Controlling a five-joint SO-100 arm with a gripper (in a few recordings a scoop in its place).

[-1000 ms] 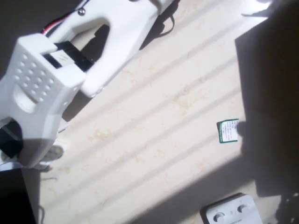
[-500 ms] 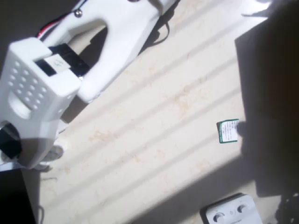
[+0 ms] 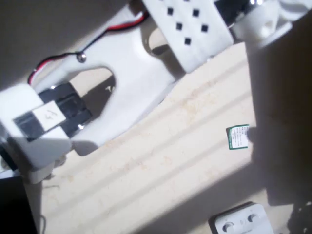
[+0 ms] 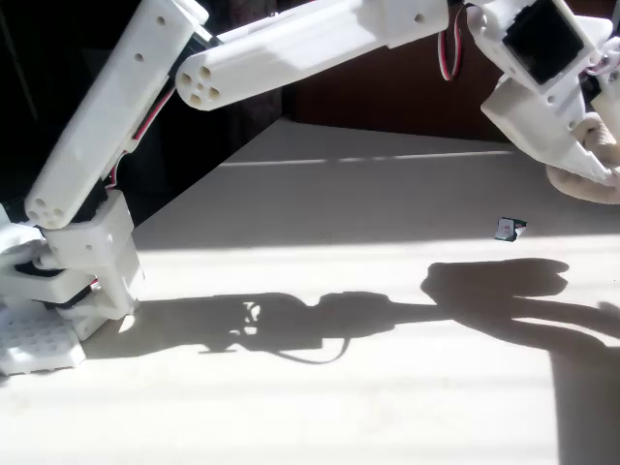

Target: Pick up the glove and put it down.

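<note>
Start at the near edge in the fixed view: the table (image 4: 320, 407) there is bare and sunlit, crossed only by the arm's long shadow, so you have plenty of open surface to set something down on. At the near left the arm's base (image 4: 68, 281) stands on the table corner, and the links rise from it and reach across to the far right. That long reach is why the gripper (image 4: 591, 145) hangs high at the right edge of the fixed view, well above the surface.

The glove (image 4: 591, 179) is up there with it, a cream, lumpy roll tucked under the white fingers and clear of the table. I judge the claw is closed around it, since nothing else supports it in the air; the frame edge cuts off part of both.

Below and slightly left of the glove lies the small green-and-white card (image 3: 238, 137), flat on the table. In the overhead view a white box with round buttons (image 3: 241, 220) sits at the bottom edge, well apart from the card.

Lower toward the open middle, keeping off the card and away from the table's far edge.
</note>
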